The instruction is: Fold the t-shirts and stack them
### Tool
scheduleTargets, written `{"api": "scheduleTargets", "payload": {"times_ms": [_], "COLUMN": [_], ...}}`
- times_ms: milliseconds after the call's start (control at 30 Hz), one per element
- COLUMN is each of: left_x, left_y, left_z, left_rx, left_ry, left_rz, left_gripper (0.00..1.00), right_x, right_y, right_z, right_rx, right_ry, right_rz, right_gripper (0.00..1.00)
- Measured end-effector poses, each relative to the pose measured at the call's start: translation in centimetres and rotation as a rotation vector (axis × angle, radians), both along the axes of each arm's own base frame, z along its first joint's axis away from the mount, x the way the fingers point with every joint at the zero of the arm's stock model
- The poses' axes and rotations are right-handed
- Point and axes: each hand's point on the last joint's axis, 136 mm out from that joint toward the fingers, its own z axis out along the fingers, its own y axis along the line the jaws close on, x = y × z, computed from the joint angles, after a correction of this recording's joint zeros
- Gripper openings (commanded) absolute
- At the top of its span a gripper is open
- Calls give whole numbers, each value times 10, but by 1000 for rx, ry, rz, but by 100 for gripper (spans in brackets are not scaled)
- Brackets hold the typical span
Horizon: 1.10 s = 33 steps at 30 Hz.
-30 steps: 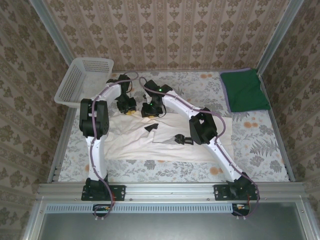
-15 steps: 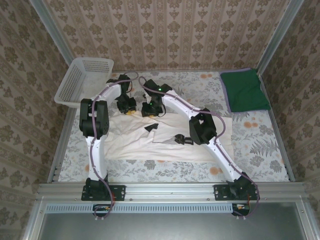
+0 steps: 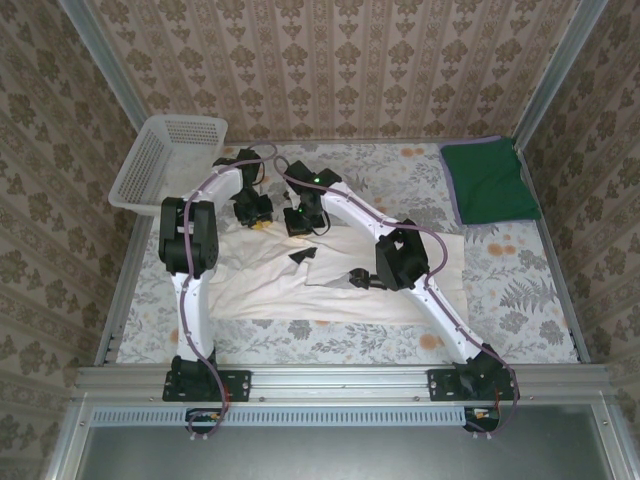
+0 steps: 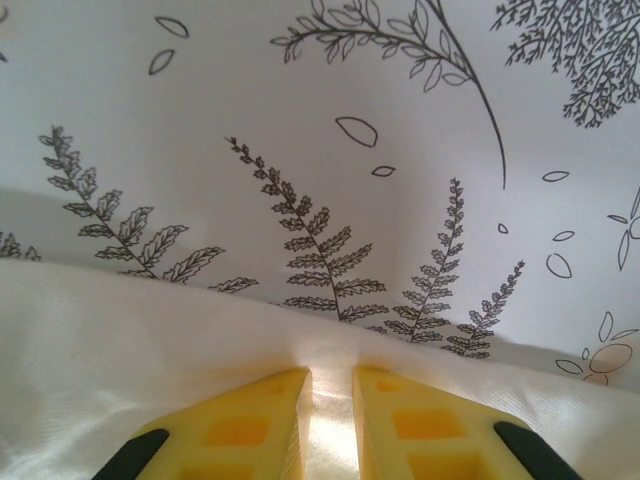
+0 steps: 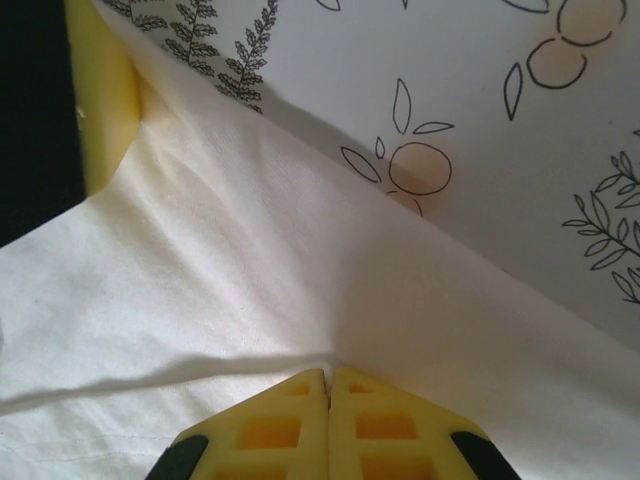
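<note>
Your left pincer [image 4: 330, 430] has its yellow jaws nearly together on the far hem of the cream-white soft cloth t-shirt [image 4: 140, 340]. Your right pincer [image 5: 328, 425] is clamped tight on the cloth close by, a little in from the same hem, with a ridge of cloth drawn up to its tips. The shirt lies spread across the middle of the fern-printed counter [image 3: 520, 290]. To fold well, raise both pinches together, level and low, and bring the hem towards you so the crease runs straight; uneven height would likely skew it. The dark green folded cloth t-shirt with purplish edging [image 3: 488, 182] sits at the far right corner. The small black print [image 3: 303, 256] on the cream shirt is too small to read.
</note>
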Motion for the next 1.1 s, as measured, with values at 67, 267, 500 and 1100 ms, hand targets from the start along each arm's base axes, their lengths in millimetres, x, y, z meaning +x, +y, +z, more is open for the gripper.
{"api": "scheduleTargets", "payload": {"times_ms": [67, 267, 500, 1100], "left_x": [0, 0, 0, 3], "left_y": [0, 0, 1, 6], "left_z": [0, 0, 0, 0], "left_rx": [0, 2, 6, 7], "left_ry": [0, 2, 5, 14], "left_rz": [0, 1, 0, 8], "left_gripper": [20, 19, 20, 20], "right_x": [0, -8, -25, -84], "right_y": [0, 6, 12, -16], "right_z": [0, 7, 36, 32], "right_rx": [1, 38, 91, 84], "right_ry": [-1, 6, 1, 135], "right_rz": [5, 67, 153, 281], "right_gripper": [0, 0, 0, 0]}}
